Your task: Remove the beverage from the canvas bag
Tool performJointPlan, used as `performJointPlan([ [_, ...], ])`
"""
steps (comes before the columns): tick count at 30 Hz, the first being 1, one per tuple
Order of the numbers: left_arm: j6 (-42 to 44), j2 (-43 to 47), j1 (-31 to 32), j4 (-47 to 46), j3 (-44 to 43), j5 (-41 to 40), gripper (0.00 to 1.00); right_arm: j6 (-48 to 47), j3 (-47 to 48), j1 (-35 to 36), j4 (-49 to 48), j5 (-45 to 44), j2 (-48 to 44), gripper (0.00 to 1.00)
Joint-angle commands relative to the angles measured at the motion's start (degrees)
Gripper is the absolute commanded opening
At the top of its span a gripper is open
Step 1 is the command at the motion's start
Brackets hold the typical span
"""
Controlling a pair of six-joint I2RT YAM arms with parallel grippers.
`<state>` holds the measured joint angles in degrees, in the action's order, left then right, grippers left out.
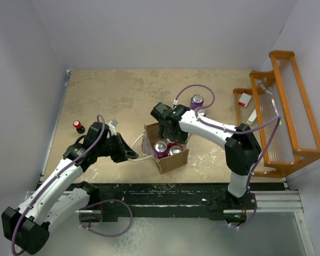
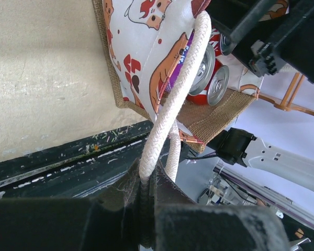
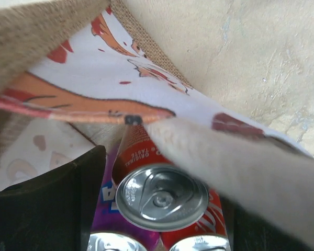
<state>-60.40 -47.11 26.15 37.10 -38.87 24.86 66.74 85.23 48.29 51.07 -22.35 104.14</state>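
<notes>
Each arm is built from white moulded link shells joined by black cylindrical joint housings, and each ends in a black base block. A purple cable [image 1: 101,130] runs along the left arm [image 1: 58,181] and stands clear of the shell in loops. A matching purple cable [image 1: 194,86] loops off the right arm [image 1: 224,133]. A small green indicator light [image 1: 174,113] shows on the right wrist housing. The left claw [image 2: 146,209] and right claw [image 3: 162,209] have matte black fingers.

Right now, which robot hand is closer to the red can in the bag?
Right. The right gripper reaches into the canvas bag, fingers either side of the red can. The left gripper is outside, pinching the rope handle beside the bag.
</notes>
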Motion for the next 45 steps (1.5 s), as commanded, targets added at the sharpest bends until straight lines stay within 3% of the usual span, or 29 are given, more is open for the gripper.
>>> performJointPlan([
  [1, 0.55, 1.49, -0.12, 1.05, -0.05, 0.67, 0.0, -1.45, -1.46, -0.37, -1.15, 1.94, 2.03, 0.82],
  [13, 0.11, 1.58, -0.14, 1.95, -0.19, 0.36, 0.0, -3.62, -1.05, -0.39, -2.67, 4.6, 3.14, 0.73],
  [17, 0.9, 0.49, -0.13, 1.92, -0.88, 0.52, 0.0, -4.22, -0.52, -0.39, -3.02, 4.97, 1.0, 0.47],
  [27, 2.19, -1.18, -0.14, 2.78, -2.08, 1.22, 0.0, -5.55, 3.23, -0.39, -2.33, 6.52, -2.23, 0.13],
  [36, 2.8, -1.74, -0.14, 3.2, -2.73, 1.41, 0.0, -7.39, 3.4, -0.24, -3.35, 6.55, -3.54, 0.0],
  [45, 2.4, -1.88, -0.14, 2.21, -2.36, 1.17, 0.0, -8.77, 0.6, 1.06, -3.52, 5.09, -5.44, 0.0],
])
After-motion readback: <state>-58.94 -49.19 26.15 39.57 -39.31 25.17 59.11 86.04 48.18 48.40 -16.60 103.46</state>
